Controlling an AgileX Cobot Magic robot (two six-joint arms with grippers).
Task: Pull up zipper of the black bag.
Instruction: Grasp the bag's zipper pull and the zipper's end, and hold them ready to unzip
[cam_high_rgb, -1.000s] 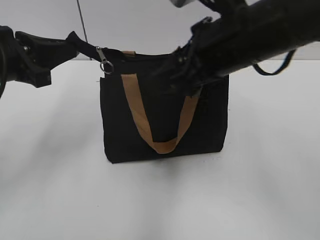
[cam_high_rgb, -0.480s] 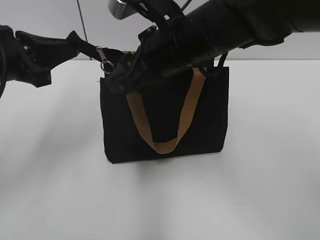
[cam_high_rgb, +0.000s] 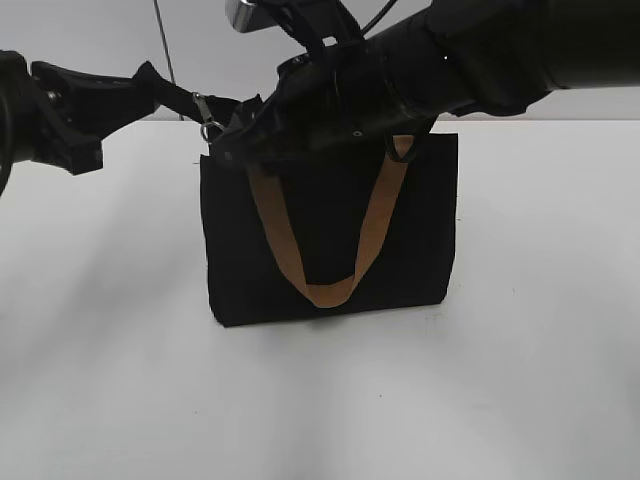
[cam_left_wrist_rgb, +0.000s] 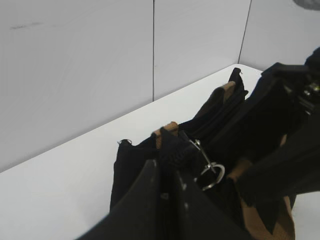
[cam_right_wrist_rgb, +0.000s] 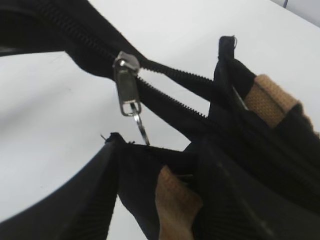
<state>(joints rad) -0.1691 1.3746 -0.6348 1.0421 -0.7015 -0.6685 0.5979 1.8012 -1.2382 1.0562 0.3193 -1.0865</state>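
The black bag stands upright mid-table, its tan handle hanging down the front. The zipper's silver pull sits at the bag's top left corner. It also shows in the left wrist view and the right wrist view, where the zipper lines part beyond the slider. My left gripper is shut on the black fabric tab at the zipper's end and holds it taut to the left. My right gripper is open, straddling the bag's top edge just below the pull, not touching it.
The bag stands on a white table in front of a white wall. A thin dark line runs down the wall behind the left arm. The right arm crosses over the bag's top from the upper right and hides most of the zipper.
My right arm has swept left along the bag's top, from its right half to the left corner by the pull. The left gripper and the bag have stayed put.
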